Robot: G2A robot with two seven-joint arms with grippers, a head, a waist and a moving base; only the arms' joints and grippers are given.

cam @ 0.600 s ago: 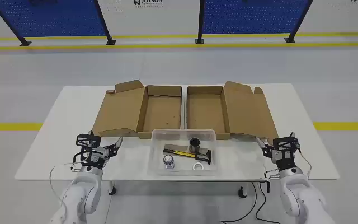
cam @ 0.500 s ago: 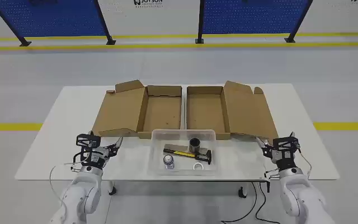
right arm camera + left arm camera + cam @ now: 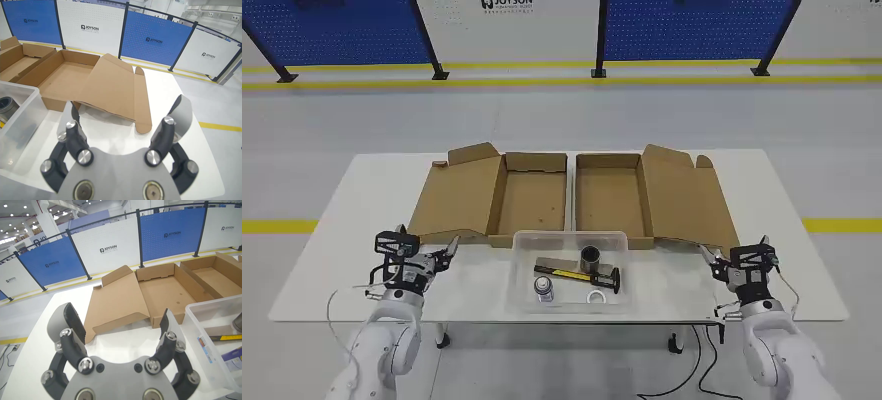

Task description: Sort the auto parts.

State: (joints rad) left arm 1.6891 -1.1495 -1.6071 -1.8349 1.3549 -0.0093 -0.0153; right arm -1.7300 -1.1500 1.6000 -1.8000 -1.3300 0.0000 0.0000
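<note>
White table point(image 3: 352, 210): left gripper point(image 3: 121, 324) hovers near the front edge, fingers spread. Behind lie two open cardboard boxes point(image 3: 534, 195). Auto parts point(image 3: 572, 268) sit in the clear bin point(image 3: 570, 236). Right gripper point(image 3: 124, 106) is likewise spread.

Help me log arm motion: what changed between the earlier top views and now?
The left claw, open and empty, shifted slightly upward. The right claw, also open, the clear bin and the cardboard boxes stayed put.
</note>
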